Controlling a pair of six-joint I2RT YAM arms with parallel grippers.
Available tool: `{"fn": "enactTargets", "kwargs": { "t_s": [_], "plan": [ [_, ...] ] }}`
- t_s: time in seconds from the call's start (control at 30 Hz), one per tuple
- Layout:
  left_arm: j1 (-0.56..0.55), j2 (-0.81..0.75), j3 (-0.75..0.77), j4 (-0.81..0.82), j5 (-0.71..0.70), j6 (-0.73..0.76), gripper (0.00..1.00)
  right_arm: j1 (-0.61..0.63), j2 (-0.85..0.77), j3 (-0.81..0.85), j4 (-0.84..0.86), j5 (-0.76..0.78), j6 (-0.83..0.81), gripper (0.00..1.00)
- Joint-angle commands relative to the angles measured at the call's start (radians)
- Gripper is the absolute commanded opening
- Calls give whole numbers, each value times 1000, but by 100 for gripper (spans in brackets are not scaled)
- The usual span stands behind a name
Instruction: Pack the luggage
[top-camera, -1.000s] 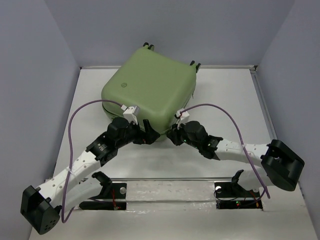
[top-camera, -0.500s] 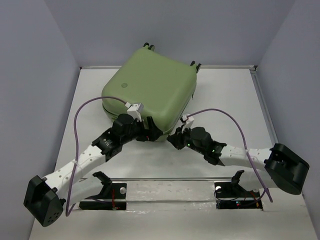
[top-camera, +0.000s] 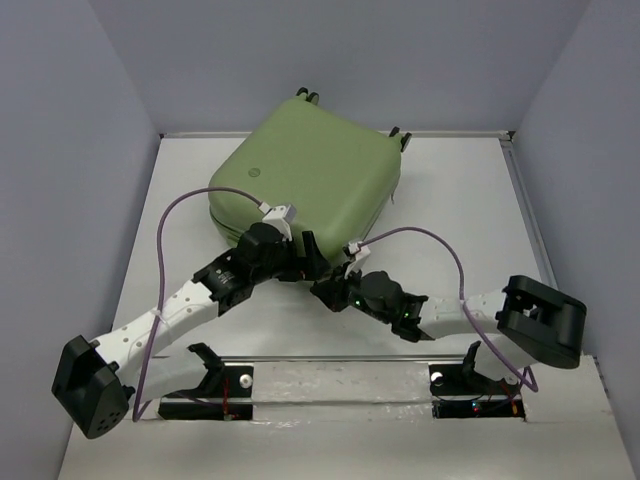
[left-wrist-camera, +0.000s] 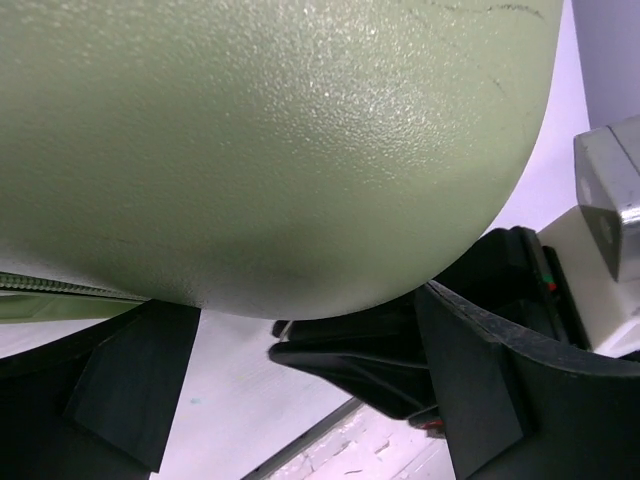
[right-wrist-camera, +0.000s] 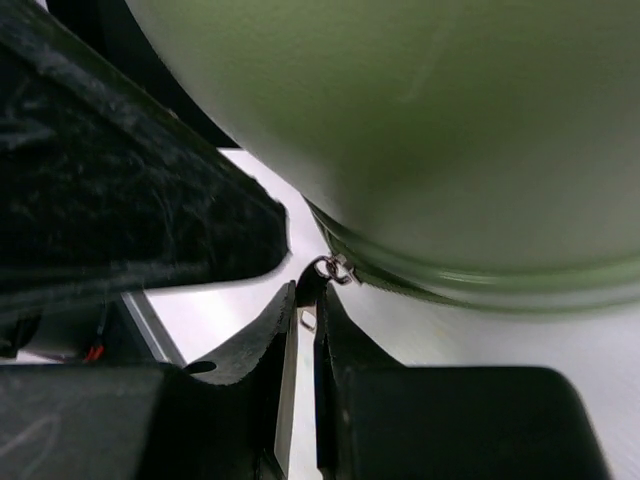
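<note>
Right end effector (right-wrist-camera: 305, 297) slid left beside the pale green hard-shell suitcase (top-camera: 310, 170), pinching its zipper pull (right-wrist-camera: 335, 268); left end effector (left-wrist-camera: 300, 330) gapes open.

Pale sage green with a fine pebbled grain across the luggage (top-camera: 315, 165), with the same green on its round logo (top-camera: 255, 171) and black on its caster wheels (top-camera: 307, 96). Silvery metal on the zipper pull (right-wrist-camera: 335, 268). Matt black on the left gripper (top-camera: 303, 258) and the right gripper (right-wrist-camera: 307, 295). White with black joints along both arms (top-camera: 170, 315), purple on the cables (top-camera: 165, 235). Plain white on the table (top-camera: 450, 200), pale lavender-grey on the walls (top-camera: 80, 150).
</note>
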Motion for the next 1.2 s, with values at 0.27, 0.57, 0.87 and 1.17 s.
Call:
{"fn": "enactTargets", "kwargs": {
  "t_s": [0.27,0.57,0.87,1.17],
  "plan": [
    [-33,-18,188,107,-87,80,99,191,183,-89,486,51,177,7],
    [55,-119,472,-86,-360,183,99,191,-182,-197,-42,143,201,65],
    [546,152,630,-11,-116,151,99,-80,-386,119,-830,411,165,7],
    [870,533,756,15,69,111,99,-452,-298,276,-823,274,5,7]
  ]
}}
